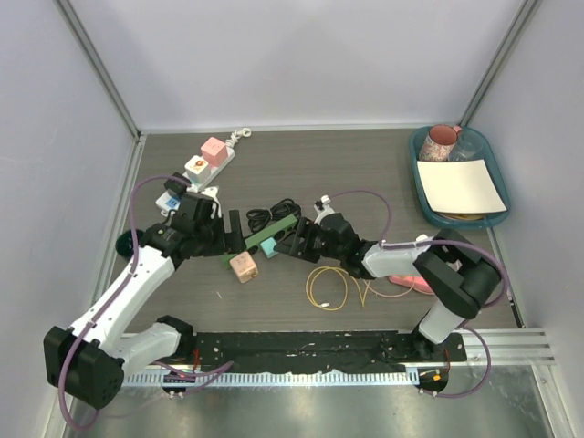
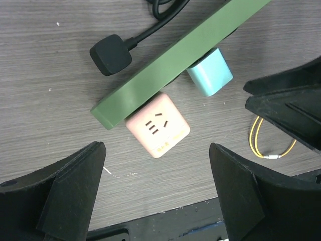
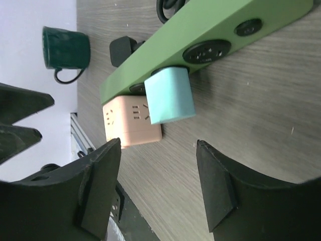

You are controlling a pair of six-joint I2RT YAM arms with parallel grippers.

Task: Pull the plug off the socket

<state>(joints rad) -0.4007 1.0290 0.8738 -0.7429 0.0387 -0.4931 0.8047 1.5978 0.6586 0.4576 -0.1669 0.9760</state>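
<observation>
Jaws of left gripper point(image 2: 156, 148) and right gripper point(image 3: 158, 145) gape, empty. Pink plastic cube plug point(image 2: 158, 125) sits at the 8 o'clock end of a long green plastic socket strip point(image 2: 180, 60), pale blue plug point(image 2: 210, 73) at its 2 o'clock.

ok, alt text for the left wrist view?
A green power strip lies diagonally on the dark table, a pink cube adapter and a light blue plug against its near side. The left gripper stands open below, its fingers flanking the pink cube without touching it. A black plug lies upper left.
</observation>
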